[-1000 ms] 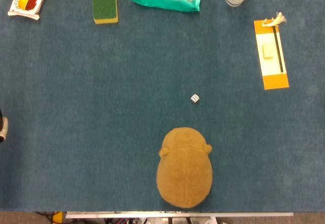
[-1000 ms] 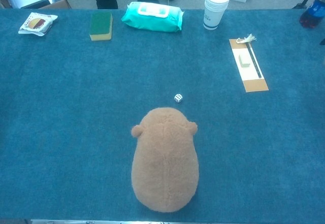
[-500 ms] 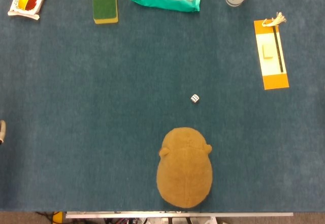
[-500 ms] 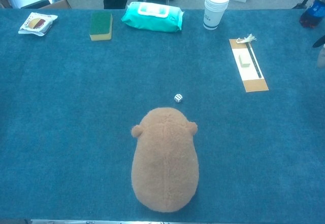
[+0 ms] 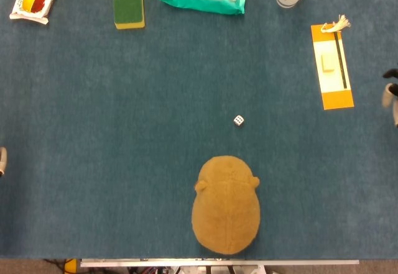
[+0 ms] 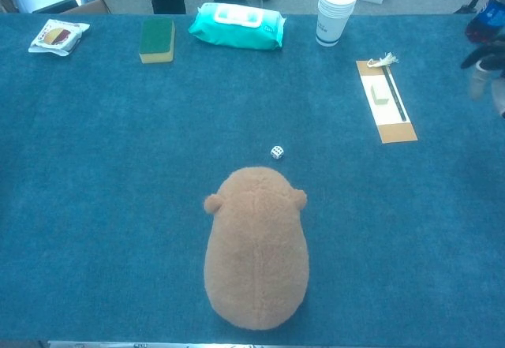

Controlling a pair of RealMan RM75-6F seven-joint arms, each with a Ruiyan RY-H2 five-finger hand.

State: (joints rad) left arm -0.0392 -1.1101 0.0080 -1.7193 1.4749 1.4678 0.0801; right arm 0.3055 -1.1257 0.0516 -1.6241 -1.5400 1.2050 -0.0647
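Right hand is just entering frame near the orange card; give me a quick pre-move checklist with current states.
1. Right hand in view: ok, only at the right edge, blurred.
2. Right hand's fingers open or closed: cannot tell.
3. Orange card flat, with its small block and tasselled stick on it: ok.
4. Hand apart from the card: ok.
5. Stack of paper cups upright: ok.
6. Left hand away from everything: ok, only a sliver shows at the left edge.
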